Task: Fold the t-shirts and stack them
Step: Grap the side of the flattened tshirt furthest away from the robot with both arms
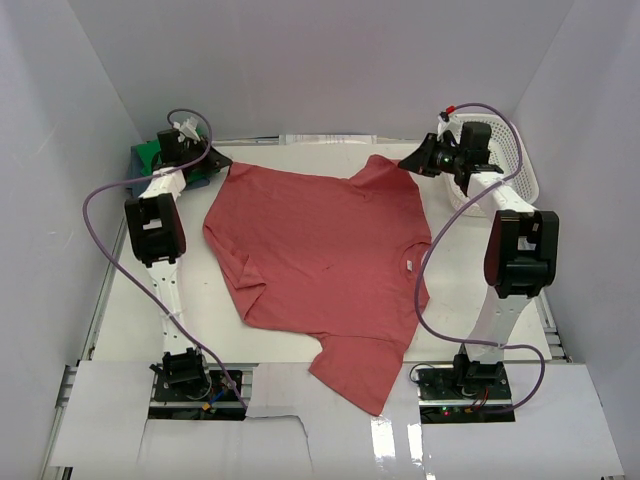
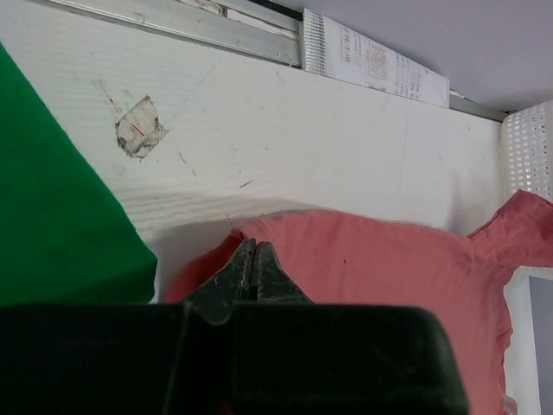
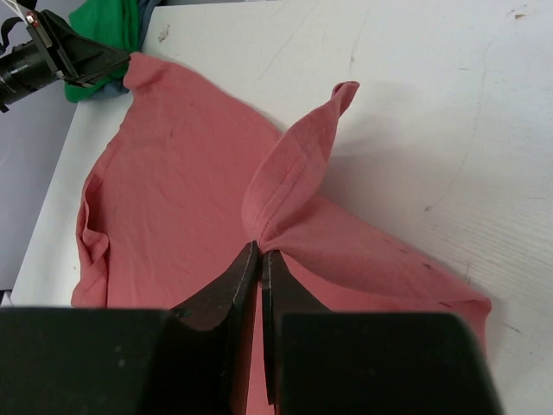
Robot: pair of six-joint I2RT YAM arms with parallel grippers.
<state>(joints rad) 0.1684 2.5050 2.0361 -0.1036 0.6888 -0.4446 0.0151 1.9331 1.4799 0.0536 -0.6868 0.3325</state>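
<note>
**Red shirt spread out, folding not yet begun**

The brick-red t-shirt (image 1: pixel 320 260) is lying opened out across the middle of the worktop (image 1: pixel 150 310). It is mostly flat, with its left edge rumpled and one end reaching down to the near edge between the two arm bases. No fold is showing in it yet, but the task is looking to be at a late stage: this last shirt is being laid out or squared up rather than folded.

The green t-shirt (image 1: pixel 146 156) is sitting folded in the far-left corner behind the left arm, already done. A sliver of blue-grey cloth (image 3: pixel 145 15) is peeking out from under it in the right wrist view. The two are forming a stack there. Only the red shirt is therefore left to fold and pile. The white lattice basket (image 1: pixel 520 165) is standing at the far right, just behind the right arm.

The left gripper (image 1: pixel 222 160) is clamping the far-left corner of the red shirt, its jaws pressed together with the cloth edge running in between them. The right gripper (image 1: pixel 408 166) is likewise closed tight, pinching the far-right corner; the cloth is puckering up into a raised ridge from that grip. Both arms are holding the far edge, well apart from each other.
</note>
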